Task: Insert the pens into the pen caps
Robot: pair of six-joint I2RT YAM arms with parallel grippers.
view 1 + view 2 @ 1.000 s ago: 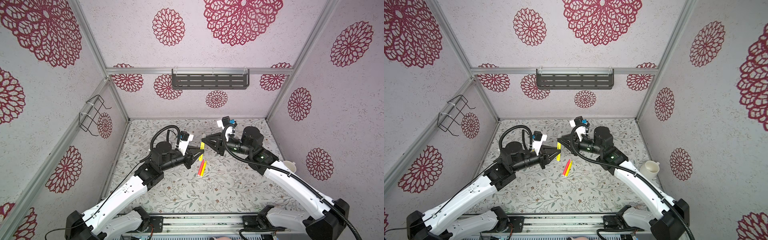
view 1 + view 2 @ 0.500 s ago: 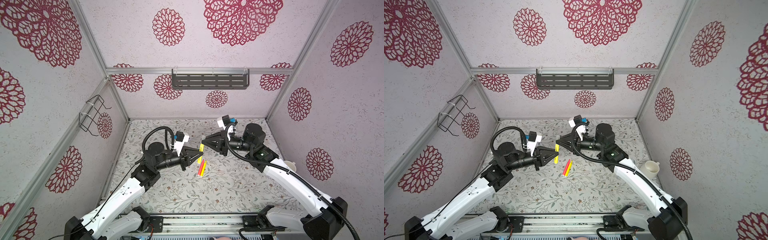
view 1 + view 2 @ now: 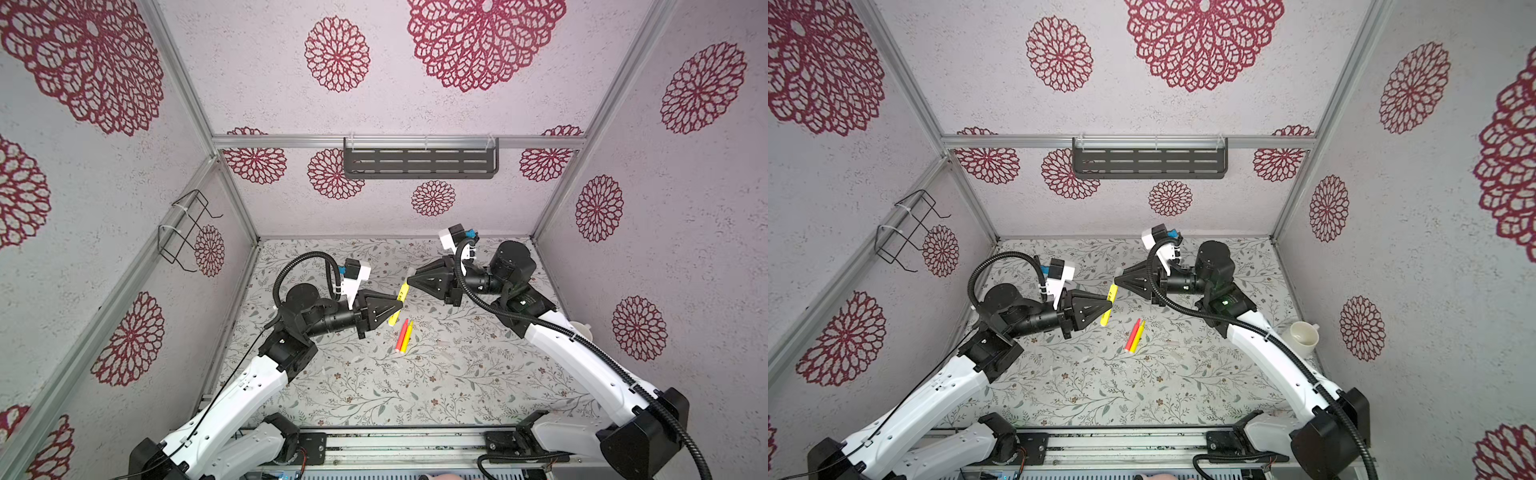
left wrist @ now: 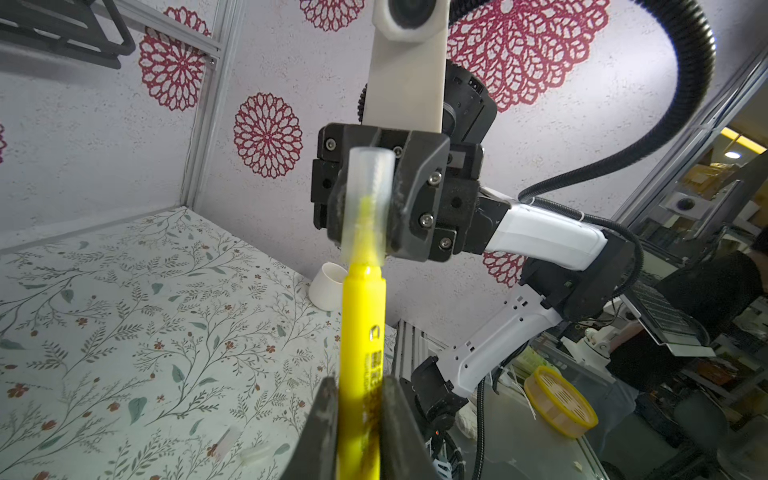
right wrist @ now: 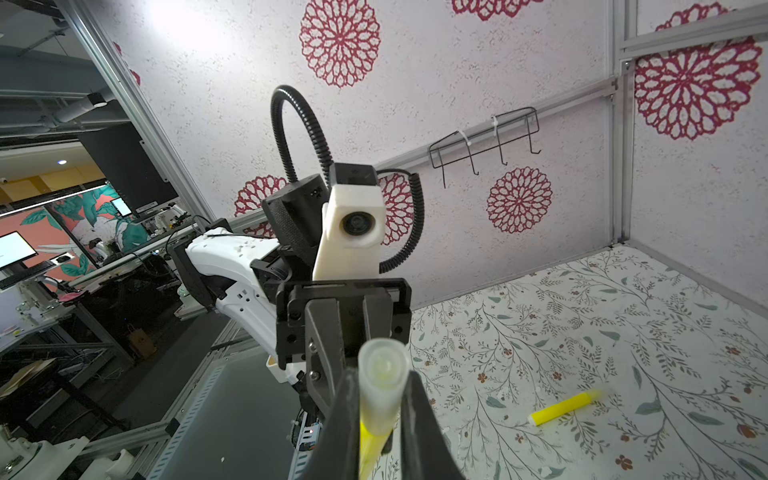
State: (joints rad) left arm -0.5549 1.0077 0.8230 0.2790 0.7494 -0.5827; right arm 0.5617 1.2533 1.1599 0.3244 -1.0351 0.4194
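In both top views the left tool [image 3: 400, 306] is clamped on a yellow pen [image 3: 402, 293] held up off the worktop [image 3: 374, 395]. The right tool [image 3: 409, 281] meets the pen's upper end, but whatever it grips is too clear to make out from up there. A red pen [image 3: 401, 337] and a 2nd yellow pen [image 3: 409, 332] lie touching, side by side, just in front of the tools, and a white cup [image 3: 1304, 337] sits by the right wall. Left wrist view sorts it out: the right tool is pinched tight on a clear cap [image 4: 368, 199], pen tip already inside, cap rim right at the barrel's shoulder. The pen's lower end is cut off by the frame, and 2 loose caps [image 4: 227, 439] on the worktop are blurry. Right wrist view: cap end-on between the fingers [image 5: 417, 424], yellow showing through, part of the barrel visible below it. A blurred yellow pen [image 5: 563, 409] lies on the worktop, can't tell if it's the 2nd one. Versus 1 second ago: the red-yellow pair sits where it was, the tools have risen a little, the held pen has tilted with its lower end swinging left, both tools still clamped, and the left arm's elbow has swung toward the left wall.
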